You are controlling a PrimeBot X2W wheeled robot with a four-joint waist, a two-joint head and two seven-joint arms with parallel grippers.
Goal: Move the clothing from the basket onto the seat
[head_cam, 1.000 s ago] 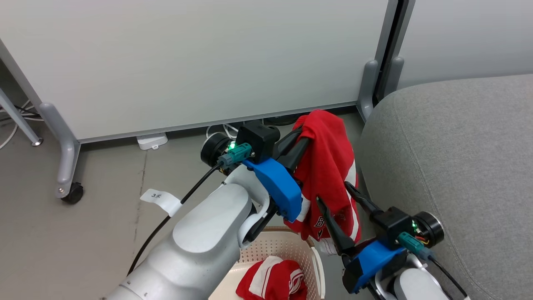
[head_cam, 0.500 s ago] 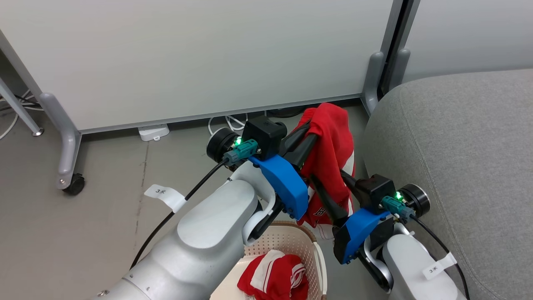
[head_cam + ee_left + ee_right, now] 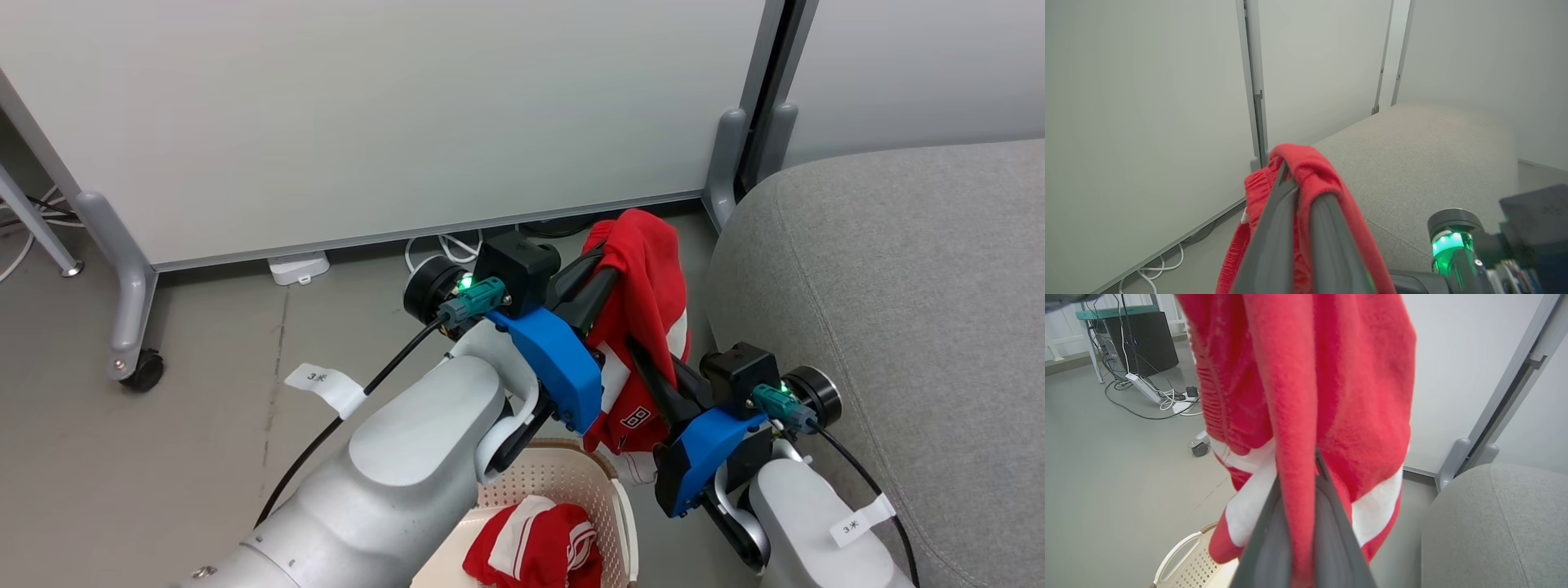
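Grey floor (image 3: 163,474) and white partition panels (image 3: 367,122) bound the work area. Both the left gripper (image 3: 596,268) and the right gripper (image 3: 638,355) are clamped on one red garment (image 3: 649,278), which hangs mid-frame above the basket (image 3: 563,478), beside the sofa (image 3: 898,310). A second garment (image 3: 531,551) lies in the basket. Assessment: nothing delivered yet.

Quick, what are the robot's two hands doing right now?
Left gripper: shut on the red garment, at its top.
Right gripper: shut on the same red garment, lower down.
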